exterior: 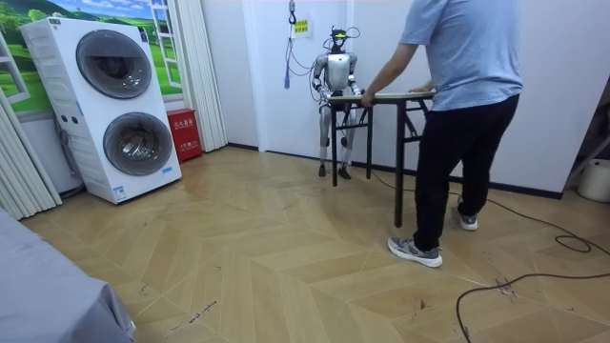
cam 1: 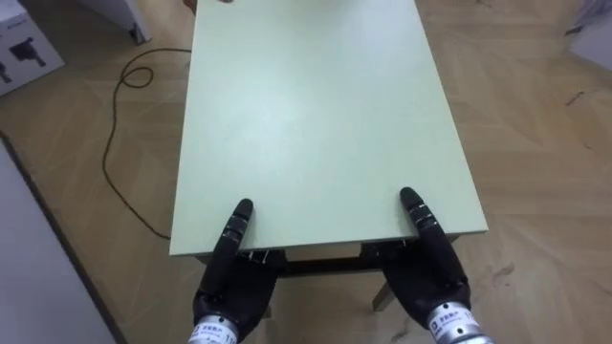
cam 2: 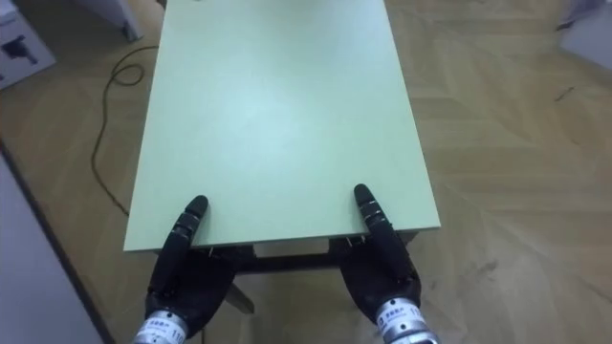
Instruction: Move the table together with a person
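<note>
12 o'clock: person in blue shirt [exterior: 467, 105] blocks | 10 o'clock: white box [cam 1: 24, 53] on floor | 3 o'clock: light herringbone wooden floor [cam 1: 545, 143] open

Bright, even indoor light. Soft whitish sheen mid matte pale-green rectangular tabletop [cam 1: 316, 115]; dark shade under its near edge. Faint soft shadows on light herringbone wood floor [exterior: 286, 267].

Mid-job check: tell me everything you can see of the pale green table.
The pale green rectangular table has a smooth, matt top on a dark frame with thin dark legs. It sits level, running lengthwise away from the robot. The left hand and right hand meet its near edge; a person holds the far end. A wooden floor lies beneath.
</note>
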`<state>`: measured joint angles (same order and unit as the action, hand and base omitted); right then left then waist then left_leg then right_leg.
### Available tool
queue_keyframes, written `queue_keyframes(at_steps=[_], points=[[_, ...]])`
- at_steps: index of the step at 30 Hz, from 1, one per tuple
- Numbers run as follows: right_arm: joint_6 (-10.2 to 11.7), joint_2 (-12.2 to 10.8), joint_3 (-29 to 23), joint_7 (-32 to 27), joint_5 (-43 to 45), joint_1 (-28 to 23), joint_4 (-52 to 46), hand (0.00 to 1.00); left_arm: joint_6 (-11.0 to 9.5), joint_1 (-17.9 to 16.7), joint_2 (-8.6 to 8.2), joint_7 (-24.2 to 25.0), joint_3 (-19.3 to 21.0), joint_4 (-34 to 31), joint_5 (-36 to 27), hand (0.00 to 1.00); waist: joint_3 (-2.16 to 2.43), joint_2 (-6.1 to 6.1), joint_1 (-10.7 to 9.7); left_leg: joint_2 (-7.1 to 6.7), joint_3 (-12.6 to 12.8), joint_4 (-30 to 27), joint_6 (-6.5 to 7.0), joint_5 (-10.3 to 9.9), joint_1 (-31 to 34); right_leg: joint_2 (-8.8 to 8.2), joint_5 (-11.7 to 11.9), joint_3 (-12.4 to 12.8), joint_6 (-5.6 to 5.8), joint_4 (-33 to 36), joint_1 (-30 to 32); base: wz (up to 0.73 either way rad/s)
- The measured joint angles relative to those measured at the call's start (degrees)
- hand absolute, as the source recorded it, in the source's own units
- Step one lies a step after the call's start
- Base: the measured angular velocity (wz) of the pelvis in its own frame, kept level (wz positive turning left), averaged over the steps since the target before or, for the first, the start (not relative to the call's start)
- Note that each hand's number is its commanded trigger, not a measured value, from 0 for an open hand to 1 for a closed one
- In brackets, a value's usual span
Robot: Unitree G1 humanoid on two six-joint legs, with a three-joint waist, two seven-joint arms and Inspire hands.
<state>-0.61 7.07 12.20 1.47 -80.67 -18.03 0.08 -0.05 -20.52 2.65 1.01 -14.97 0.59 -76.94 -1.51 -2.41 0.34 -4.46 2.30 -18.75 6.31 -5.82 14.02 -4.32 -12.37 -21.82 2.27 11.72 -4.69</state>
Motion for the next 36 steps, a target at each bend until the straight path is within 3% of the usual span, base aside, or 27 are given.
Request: queue_keyframes(at_steps=[8, 11, 13, 18, 24, 29, 30, 32, 33, 35, 36], points=[[0.0, 0.2, 0.0, -0.7, 0.7, 0.8, 0.0, 1.00, -0.2, -0.3, -0.52, -0.1, -0.1, 0.0, -0.1, 1.00, 0.05, -0.54, 1.7, -1.41, -3.1, 0.1, 0.98, 0.8, 0.3, -0.70, -0.3, 0.0, 0.32, 2.3, 0.1, 0.30], [0.0, 0.1, 0.0, -0.7, 1.2, 0.9, -0.1, 1.00, -1.1, -0.4, -0.52, -0.1, -0.8, 0.0, -0.1, 1.00, 0.06, -0.58, 1.8, -2.52, -5.2, 0.3, 1.50, 1.0, 0.3, -1.12, -2.1, 4.1, -0.16, 6.2, 3.0, 0.31], [0.0, 0.1, 0.0, -0.7, 1.0, 0.8, -0.2, 1.00, -1.3, -0.4, -0.50, -0.1, -1.0, 0.0, -0.1, 1.00, 0.04, -0.53, 1.3, -4.28, -6.5, 0.5, 1.92, 1.4, 0.3, -1.17, -3.2, 7.7, -0.25, 6.4, 6.9, 0.48], [-0.2, -0.4, 0.2, -0.7, 0.2, -0.2, -0.2, 1.00, -1.7, -0.7, 0.67, 0.0, -1.0, 0.0, 0.0, 1.00, -0.04, 0.06, 0.9, -6.24, -9.4, 1.0, 2.01, 2.1, -0.2, -1.73, -3.7, 6.0, 0.20, 6.7, 5.4, 0.43], [-0.3, -1.3, 0.3, -0.8, 0.1, -0.8, -0.1, 1.00, -1.8, -0.7, 1.31, 0.0, -0.9, 0.0, 0.0, 1.00, 0.03, 1.99, 1.1, -7.33, -13.5, 0.9, 2.23, 2.8, -0.9, -0.22, -2.6, 10.6, 0.08, 4.1, 3.3, 0.36], [-0.2, -1.2, 0.2, -0.8, 0.3, -0.7, 0.0, 1.00, -1.6, -0.7, 1.22, -0.3, -1.0, -0.1, -0.1, 1.00, 0.01, 1.98, 2.0, -7.50, -16.7, 0.6, 1.80, 3.0, -1.0, 1.92, -0.9, 14.6, -1.51, 2.0, 2.4, 0.31], [-0.2, -1.2, 0.3, -0.8, 0.3, -0.7, 0.0, 1.00, -1.7, -0.6, 1.40, -0.3, -1.0, -0.2, 0.0, 1.00, -0.04, 1.90, 2.1, -7.54, -17.6, 0.8, 1.38, 3.2, -1.1, 2.98, -0.6, 15.7, -2.12, 1.5, 2.9, 0.43], [-0.2, -1.1, 0.3, -0.8, 0.1, -0.7, 0.0, 1.00, -1.7, -0.6, 1.40, -0.3, -1.0, -0.2, 0.0, 1.00, 0.01, 1.69, 2.3, -8.05, -18.8, 1.3, 1.06, 3.4, -1.3, 3.62, -0.2, 14.8, -2.62, 0.9, 2.9, 0.38], [-0.2, -1.0, 0.3, -0.8, 0.0, -0.5, 0.0, 1.00, -1.7, -0.6, 1.38, -0.2, -0.9, -0.2, -0.1, 1.00, 0.04, 1.63, 2.5, -8.25, -18.6, 1.3, 0.88, 3.5, -1.0, 3.39, -0.2, 13.7, -2.59, 0.4, 2.3, 0.31], [-0.2, -0.8, 0.3, -0.8, 0.0, -0.3, 0.0, 1.00, -1.6, -0.5, 1.36, 0.1, -0.8, -0.2, -0.1, 1.00, 0.04, 1.53, 1.6, -6.48, -11.3, 1.7, 0.67, 3.7, -0.1, 2.70, -0.1, 9.8, -2.56, -1.3, 0.9, 0.60], [-0.2, -0.8, 0.2, -0.7, -0.1, -0.3, 0.0, 1.00, -1.5, -0.4, 1.25, 0.1, -0.8, -0.2, 0.1, 1.00, 0.09, 1.31, -0.3, -3.64, -0.7, 2.1, -0.38, 3.1, 0.8, 2.36, -0.1, 7.0, -2.55, -2.0, 0.4, 1.00]])
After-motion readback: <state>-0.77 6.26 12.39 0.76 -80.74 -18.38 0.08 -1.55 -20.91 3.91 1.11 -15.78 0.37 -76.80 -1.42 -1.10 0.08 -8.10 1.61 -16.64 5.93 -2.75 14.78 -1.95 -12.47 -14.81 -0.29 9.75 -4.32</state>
